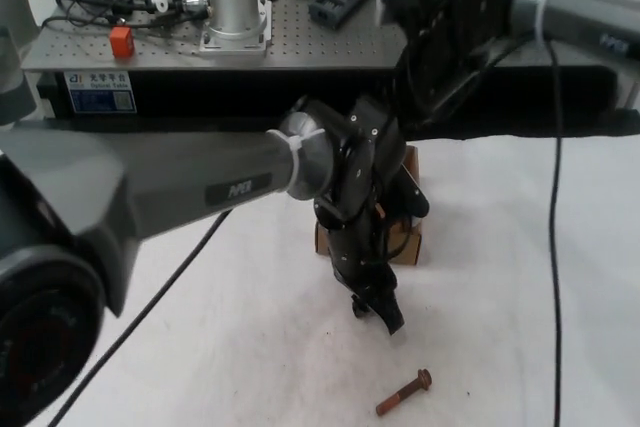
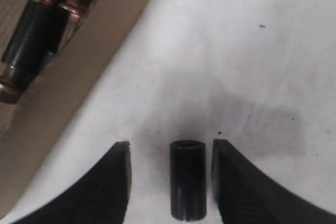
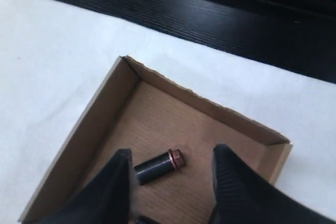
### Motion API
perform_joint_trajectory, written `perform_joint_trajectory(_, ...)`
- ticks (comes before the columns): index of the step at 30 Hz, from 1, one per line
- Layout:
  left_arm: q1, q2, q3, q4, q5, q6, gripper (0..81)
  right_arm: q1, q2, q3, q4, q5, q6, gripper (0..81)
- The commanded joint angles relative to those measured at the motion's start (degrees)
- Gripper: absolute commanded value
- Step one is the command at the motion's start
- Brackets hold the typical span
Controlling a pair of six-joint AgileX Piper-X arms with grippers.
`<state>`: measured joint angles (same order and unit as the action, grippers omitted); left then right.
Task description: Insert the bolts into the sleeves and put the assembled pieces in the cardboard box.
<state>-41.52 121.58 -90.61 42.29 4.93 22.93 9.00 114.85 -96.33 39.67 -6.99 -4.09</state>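
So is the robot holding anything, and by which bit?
No, nothing is held. The left gripper is open around a sleeve on the cloth, with gaps on both sides. The right gripper is open above the box.

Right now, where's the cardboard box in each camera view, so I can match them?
High view: the cardboard box sits mid-bench, largely hidden behind an arm.
Left wrist view: its wall runs along the picture's edge, beyond the loose sleeve.
Right wrist view: it lies in the middle, an assembled piece on its floor.
Shared landmark: the white sheet under the box.
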Motion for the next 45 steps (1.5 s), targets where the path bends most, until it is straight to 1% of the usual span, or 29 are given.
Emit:
perform_joint_trajectory(1, 0.18, 1.36, -2.31, 2.97, -0.82, 1.52, 34.7, -0.54, -1.58, -0.63, 2.27, -3.27, 1.52, 34.6)
perform_joint_trajectory(7, 0.18, 1.53, -2.97, 7.51, -0.8, 1.55, 34.3, -0.98, -3.53, -0.52, 5.98, -4.34, 1.51, 34.6)
perform_joint_trajectory(8, 0.18, 1.64, -2.97, 7.33, -0.8, 1.55, 32.6, -0.98, -3.91, -0.52, 6.55, -4.34, 1.14, 34.6)
perform_joint_trajectory(10, 0.18, 1.67, -2.97, 6.3, -0.8, 1.66, 25.4, -0.98, -4.64, -0.35, 8.01, -4.34, -0.03, 34.6)
perform_joint_trajectory(14, 0.18, 1.67, -2.97, 3.93, -0.8, 1.5, 3.9, -0.98, -7.27, 0.79, 9.5, -4.34, -1.13, 34.6)
perform_joint_trajectory(15, 0.18, 1.67, -2.97, 3.93, -0.8, 1.51, 1.0, -0.98, -8.49, 1.8, 9.5, -4.34, -1.13, 34.6)
perform_joint_trajectory(17, 0.18, 1.67, -2.97, 4.18, -1.76, 1.09, 0.3, -0.98, -11.24, 4.37, 9.65, -4.34, -1.13, 34.6)
perform_joint_trajectory(21, 0.59, 0.0, -2.85, 7.62, -7.65, -3.94, 0.7, -0.98, -19.15, 12.48, 11.78, -3.86, 0.88, 34.6)
perform_joint_trajectory(23, 1.57, -1.8, -2.23, 10.48, -7.21, -7.94, 0.7, -0.98, -22.65, 17.51, 12.91, -3.86, 3.46, 34.6)
perform_joint_trajectory(25, 3.03, -5.22, 0.97, 11.55, -5.86, -11.66, 0.7, -0.29, -26.04, 22.6, 13.27, -3.86, 7.08, 34.6)
perform_joint_trajectory(27, 4.46, -9.61, 6.92, 10.06, -4.24, -13.82, 0.7, 0.99, -28.27, 26.81, 13.26, -3.86, 9.54, 34.6)
perform_joint_trajectory(29, 5.88, -15.68, 13.61, 7.16, -4.26, -15.71, 0.7, 2.78, -29.84, 30.48, 13.26, -3.86, 11.88, 34.6)
perform_joint_trajectory(33, 7.68, -28.62, 27.37, 2.23, -4.26, -19.6, 0.7, 6.75, -29.97, 36.95, 13.12, -3.39, 20.04, 34.6)
perform_joint_trajectory(35, 7.79, -35.22, 32.9, 2.21, -4.26, -21.21, 0.7, 8.98, -29.7, 39.68, 11.35, -1.83, 24.9, 34.6)
perform_joint_trajectory(38, 7.79, -44.24, 39.34, 2.34, -3.45, -23.97, 0.7, 11.35, -28.81, 42.09, 8.52, -1.54, 32.48, 34.6)
perform_joint_trajectory(41, 7.79, -52.86, 43.23, 3.32, 0.58, -26.9, 0.7, 12.55, -27.15, 42.88, 7.31, -1.7, 37.94, 34.6)
perform_joint_trajectory(45, 7.79, -60.85, 45.69, 4.86, 0.94, -28.92, 0.7, 13.51, -24.04, 42.87, 6.43, -3.77, 44.01, 34.6)
